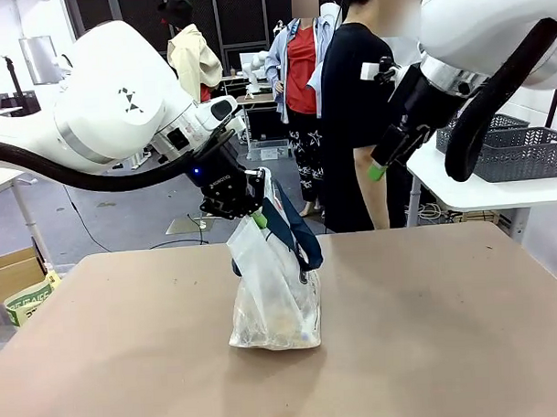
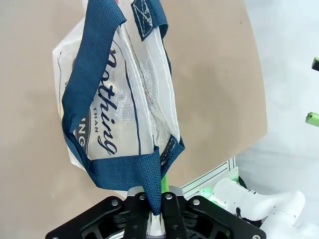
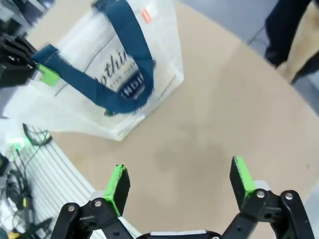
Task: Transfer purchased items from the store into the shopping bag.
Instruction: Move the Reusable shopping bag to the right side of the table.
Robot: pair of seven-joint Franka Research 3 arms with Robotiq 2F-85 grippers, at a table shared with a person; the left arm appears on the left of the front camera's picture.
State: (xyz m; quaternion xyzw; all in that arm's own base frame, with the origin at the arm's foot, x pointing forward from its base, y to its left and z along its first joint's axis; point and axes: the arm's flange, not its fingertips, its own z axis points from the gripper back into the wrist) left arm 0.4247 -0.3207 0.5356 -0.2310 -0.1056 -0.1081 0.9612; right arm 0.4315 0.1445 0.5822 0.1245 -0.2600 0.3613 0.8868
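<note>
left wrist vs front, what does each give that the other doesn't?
Left wrist alone: the left gripper shut on the navy strap handle, seen close, and the dark lettering on the bag's side. Front alone: the bag's lower part resting on the table, the open right gripper raised off to the side, the grey basket on a side table, and a person beyond. Both: the shopping bag held by the left gripper.

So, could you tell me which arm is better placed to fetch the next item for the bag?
Right: the right gripper is open and empty above the table, while the left gripper is shut on the shopping bag strap.
</note>
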